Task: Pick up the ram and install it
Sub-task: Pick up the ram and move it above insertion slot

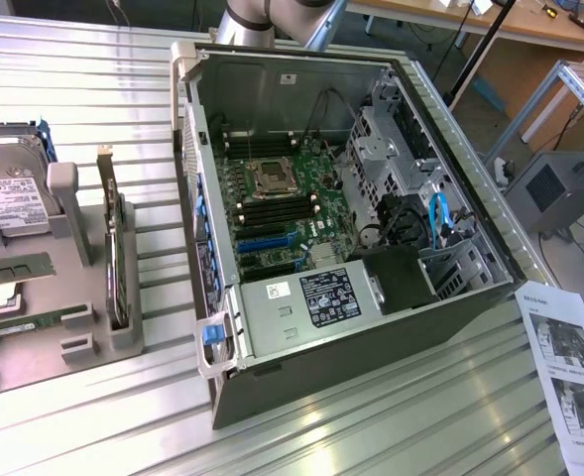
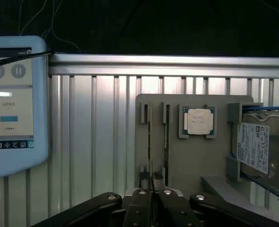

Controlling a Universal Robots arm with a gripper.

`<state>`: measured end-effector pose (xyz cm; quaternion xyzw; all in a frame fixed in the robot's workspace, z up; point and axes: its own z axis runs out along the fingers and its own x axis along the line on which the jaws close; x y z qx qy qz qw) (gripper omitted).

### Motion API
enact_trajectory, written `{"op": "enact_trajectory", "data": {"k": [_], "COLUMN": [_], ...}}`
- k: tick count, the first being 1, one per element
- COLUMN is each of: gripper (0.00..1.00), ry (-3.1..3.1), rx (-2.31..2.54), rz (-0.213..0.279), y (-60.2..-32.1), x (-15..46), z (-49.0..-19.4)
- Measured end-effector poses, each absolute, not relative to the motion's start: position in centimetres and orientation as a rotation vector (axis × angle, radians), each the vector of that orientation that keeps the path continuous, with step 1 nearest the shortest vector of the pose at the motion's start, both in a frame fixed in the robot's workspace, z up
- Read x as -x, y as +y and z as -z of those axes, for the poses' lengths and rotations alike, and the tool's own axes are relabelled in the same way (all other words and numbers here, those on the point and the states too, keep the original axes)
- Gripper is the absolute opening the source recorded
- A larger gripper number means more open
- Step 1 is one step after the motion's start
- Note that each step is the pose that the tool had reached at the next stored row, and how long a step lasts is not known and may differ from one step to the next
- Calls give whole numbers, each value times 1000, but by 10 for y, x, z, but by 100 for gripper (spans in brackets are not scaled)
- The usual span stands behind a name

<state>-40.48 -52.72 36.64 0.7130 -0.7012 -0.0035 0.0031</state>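
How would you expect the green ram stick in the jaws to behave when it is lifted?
The ram looks like a thin, flat board, so probably light and fairly stiff, yet likely fragile if bent. Long and narrow in the jaws, it may tilt if gripped off-centre.

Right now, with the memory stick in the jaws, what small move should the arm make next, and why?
Probably keep the jaws shut and go on lifting. They are closed on the thin memory stick, seen edge-on between them, and the memory stick is already raised above the grey holder. Open jaws could not hold it.
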Motion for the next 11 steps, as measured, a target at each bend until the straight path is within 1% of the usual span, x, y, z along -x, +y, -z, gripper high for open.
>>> {"op": "enact_trajectory", "data": {"k": [3,4,11], "gripper": [12,12,12], "ry": [-2198,-2198,-2198], "rx": [-2235,-2235,-2235], "rz": [11,11,11], "y": [-527,-527,-527], "x": [405,405,396], "z": [-398,-404,-404]}}
